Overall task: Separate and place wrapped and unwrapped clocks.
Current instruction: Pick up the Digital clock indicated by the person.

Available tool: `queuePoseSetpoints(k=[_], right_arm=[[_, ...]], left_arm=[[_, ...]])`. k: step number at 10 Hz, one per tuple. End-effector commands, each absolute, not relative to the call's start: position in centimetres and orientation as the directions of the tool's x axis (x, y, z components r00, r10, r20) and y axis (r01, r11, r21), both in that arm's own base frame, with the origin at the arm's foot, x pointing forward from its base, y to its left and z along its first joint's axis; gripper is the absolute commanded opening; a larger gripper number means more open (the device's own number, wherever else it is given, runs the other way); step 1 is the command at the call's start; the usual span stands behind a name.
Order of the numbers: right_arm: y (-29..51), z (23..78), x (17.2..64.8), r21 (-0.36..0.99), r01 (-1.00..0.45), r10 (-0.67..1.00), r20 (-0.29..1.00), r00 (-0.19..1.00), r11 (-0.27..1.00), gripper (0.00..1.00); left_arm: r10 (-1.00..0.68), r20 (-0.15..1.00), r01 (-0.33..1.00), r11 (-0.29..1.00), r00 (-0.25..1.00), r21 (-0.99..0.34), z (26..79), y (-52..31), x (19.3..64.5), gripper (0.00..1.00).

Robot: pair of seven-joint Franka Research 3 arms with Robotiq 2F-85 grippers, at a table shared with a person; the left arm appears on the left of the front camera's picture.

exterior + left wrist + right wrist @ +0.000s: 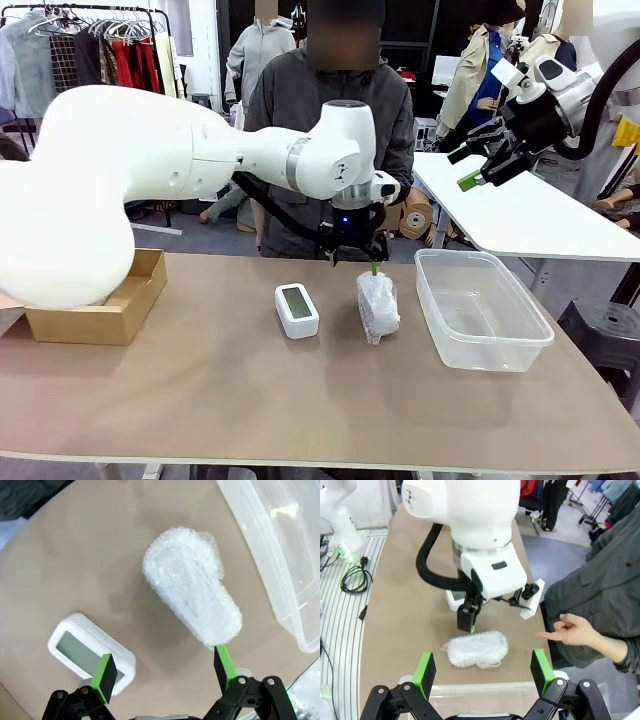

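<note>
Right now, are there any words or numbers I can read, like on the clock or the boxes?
None can be read.
The bare clock: screen blank, no digits.
The cardboard box, clear tub and bubble-wrapped bundle: no print visible.
A small dark mark on the left arm: too small to read.

We see a white clock with a grey-green screen on the light brown table. Right of the clock lies a milky white bundle dotted all over with little bubbles, and past it a clear box.
</note>
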State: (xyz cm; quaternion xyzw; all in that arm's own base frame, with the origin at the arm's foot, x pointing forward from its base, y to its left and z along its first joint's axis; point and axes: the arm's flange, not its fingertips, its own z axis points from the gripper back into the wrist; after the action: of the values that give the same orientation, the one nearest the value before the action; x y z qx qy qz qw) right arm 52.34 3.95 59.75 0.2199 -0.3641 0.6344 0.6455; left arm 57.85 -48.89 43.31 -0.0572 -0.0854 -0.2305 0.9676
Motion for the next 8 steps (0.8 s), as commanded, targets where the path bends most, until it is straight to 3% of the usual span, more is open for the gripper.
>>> queuePoseSetpoints(k=[1,5,8], right_arm=[[3.9,59.8,52.3,-0.184,-0.978,0.666,0.742,-0.073,0.097,1.0],[3.9,59.8,52.3,-0.184,-0.978,0.666,0.742,-0.073,0.097,1.0],[3.9,59.8,52.3,-0.184,-0.978,0.666,0.742,-0.073,0.097,1.0]], left_arm=[[-0.27,0.14,0.274,0.962,0.953,-0.009,44.4,-53.0,59.3,1.0],[-0.042,0.084,0.031,0.991,0.996,0.129,43.0,-57.1,58.8,1.0],[-0.033,0.206,0.021,0.998,0.978,0.061,41.0,-57.6,58.3,1.0]])
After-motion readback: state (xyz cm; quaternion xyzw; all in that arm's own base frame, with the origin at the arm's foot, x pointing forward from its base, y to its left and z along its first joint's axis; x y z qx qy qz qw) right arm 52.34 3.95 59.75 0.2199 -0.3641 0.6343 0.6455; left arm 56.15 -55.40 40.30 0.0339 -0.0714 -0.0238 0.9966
